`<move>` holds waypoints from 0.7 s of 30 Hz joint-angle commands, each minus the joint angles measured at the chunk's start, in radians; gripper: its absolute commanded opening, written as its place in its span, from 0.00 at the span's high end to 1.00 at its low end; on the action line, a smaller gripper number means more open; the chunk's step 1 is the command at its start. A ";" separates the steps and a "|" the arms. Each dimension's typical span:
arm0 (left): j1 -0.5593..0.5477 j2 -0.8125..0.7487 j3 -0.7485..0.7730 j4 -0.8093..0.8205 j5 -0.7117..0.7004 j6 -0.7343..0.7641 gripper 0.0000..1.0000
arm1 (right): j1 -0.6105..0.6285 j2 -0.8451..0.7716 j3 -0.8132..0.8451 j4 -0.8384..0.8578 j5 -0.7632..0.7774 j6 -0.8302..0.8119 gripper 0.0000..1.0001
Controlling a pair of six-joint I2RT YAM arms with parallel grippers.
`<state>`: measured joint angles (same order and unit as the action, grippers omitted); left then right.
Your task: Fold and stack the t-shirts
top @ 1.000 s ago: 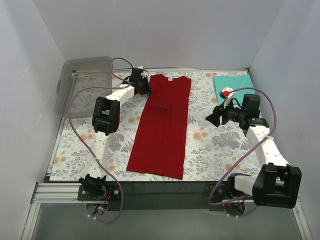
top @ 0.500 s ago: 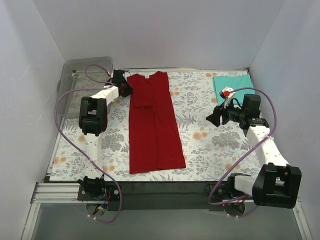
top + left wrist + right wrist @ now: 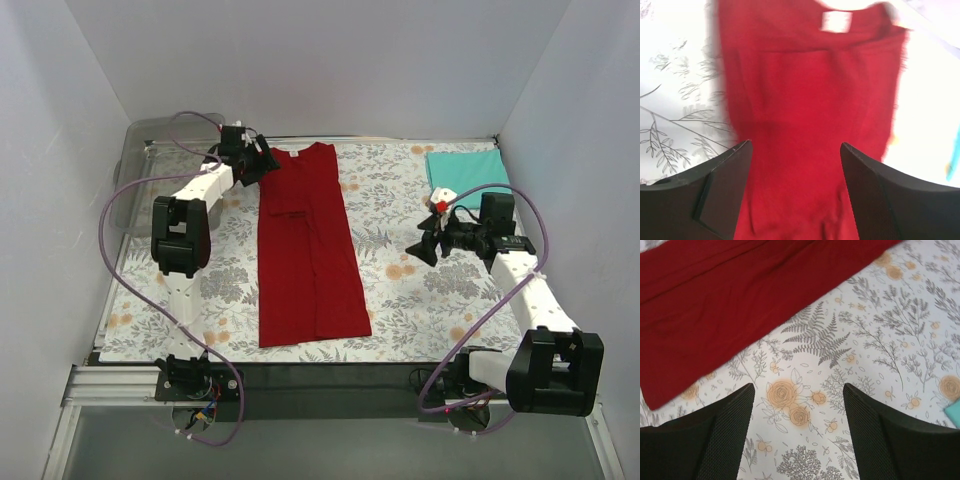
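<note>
Two shirts: the red shirt (image 3: 305,250) lies on the table (image 3: 400,300) as a long strip, left of its middle, probably awaiting a cross fold; the teal shirt (image 3: 470,170) is parked in the far right corner. Your left gripper (image 3: 796,147), over the strip's far end, and your right gripper (image 3: 799,390) both show spread, empty jaws.

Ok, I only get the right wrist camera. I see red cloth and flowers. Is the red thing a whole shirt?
Observer: Yes. From the top camera, the red shirt is a long narrow strip lying flat, collar at the far end.
Operator: Is the other arm holding it?
Observer: No. The left gripper is open above the collar end, gripping nothing.
Operator: Where's the other shirt?
Observer: The teal shirt lies in the far right corner, apart from the red one.
</note>
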<state>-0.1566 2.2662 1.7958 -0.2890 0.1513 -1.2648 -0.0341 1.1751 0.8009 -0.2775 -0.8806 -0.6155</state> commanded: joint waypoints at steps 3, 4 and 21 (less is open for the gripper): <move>-0.012 -0.355 -0.083 0.037 0.143 0.165 0.33 | 0.088 -0.005 0.006 -0.297 -0.139 -0.649 0.29; -0.015 -0.406 -0.139 0.051 0.155 0.197 0.32 | 0.129 -0.008 0.001 -0.386 -0.138 -0.737 0.27; -0.104 -1.747 -1.296 0.121 0.706 0.967 0.23 | 0.818 0.149 -0.095 -0.195 0.275 -0.527 0.39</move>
<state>-0.2588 0.5953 0.5297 -0.1085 0.7509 -0.4492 0.7219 1.3022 0.7151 -0.5568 -0.6907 -1.2537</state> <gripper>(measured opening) 0.771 0.617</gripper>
